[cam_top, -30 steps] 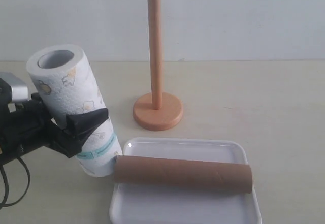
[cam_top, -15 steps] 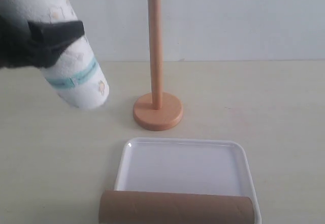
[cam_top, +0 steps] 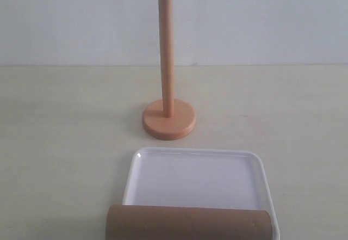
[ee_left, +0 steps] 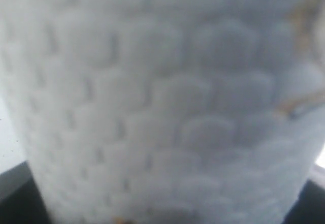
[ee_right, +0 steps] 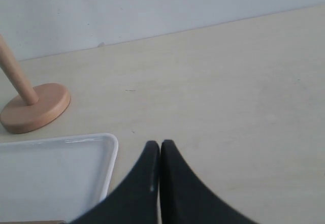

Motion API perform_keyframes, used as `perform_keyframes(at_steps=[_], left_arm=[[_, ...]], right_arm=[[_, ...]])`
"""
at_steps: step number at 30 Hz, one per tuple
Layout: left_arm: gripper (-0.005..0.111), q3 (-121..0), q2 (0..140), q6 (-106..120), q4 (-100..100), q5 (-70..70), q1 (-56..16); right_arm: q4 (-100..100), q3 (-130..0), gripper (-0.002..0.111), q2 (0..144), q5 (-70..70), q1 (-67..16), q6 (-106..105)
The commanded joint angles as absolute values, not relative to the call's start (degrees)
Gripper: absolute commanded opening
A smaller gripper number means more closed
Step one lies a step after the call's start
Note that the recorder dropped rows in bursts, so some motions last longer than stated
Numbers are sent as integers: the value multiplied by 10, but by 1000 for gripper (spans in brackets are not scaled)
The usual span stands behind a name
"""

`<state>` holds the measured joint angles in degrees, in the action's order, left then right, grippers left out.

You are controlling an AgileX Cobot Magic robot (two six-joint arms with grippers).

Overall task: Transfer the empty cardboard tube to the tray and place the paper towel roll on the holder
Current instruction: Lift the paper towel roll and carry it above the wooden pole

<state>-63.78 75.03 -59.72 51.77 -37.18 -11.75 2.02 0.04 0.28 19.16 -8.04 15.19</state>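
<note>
1. White embossed paper towel roll [ee_left: 162, 102] is clasped in the left gripper [ee_left: 162, 203] and held high, at the exterior view's top-left edge.
2. Centre: the wooden holder [cam_top: 168, 119] is seen standing upright.
3. The cardboard tube [cam_top: 187, 223] is laid across the tray [cam_top: 190, 177], along its near edge.
4. The right gripper [ee_right: 160, 145] is clenched on nothing, near the tray's corner.

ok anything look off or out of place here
The cardboard tube lies across the near edge of the tray, and its left end sticks out past the rim, so it isn't fully inside. The holder stands upright and bare. The towel roll is up in the air, barely in the exterior view.
</note>
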Motion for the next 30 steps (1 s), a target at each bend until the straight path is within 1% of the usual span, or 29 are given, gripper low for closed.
perform_keyframes(at_steps=[1, 5, 14, 23, 27, 30], left_arm=[[4, -662, 772, -606, 522, -408, -119], [4, -667, 784, -594, 525, -434, -119], [4, -704, 830, -572, 540, -435, -122], [4, -754, 869, -536, 547, -423, -169], [4, -775, 883, -524, 562, -385, -181], [4, -782, 894, -516, 558, -387, -180]], right_arm=[[21, 0, 0, 0, 187, -79, 151], [21, 0, 0, 0, 187, -79, 151], [21, 0, 0, 0, 187, -79, 151], [21, 0, 0, 0, 187, -79, 151], [21, 0, 0, 0, 187, -79, 151], [21, 0, 0, 0, 187, -79, 151]])
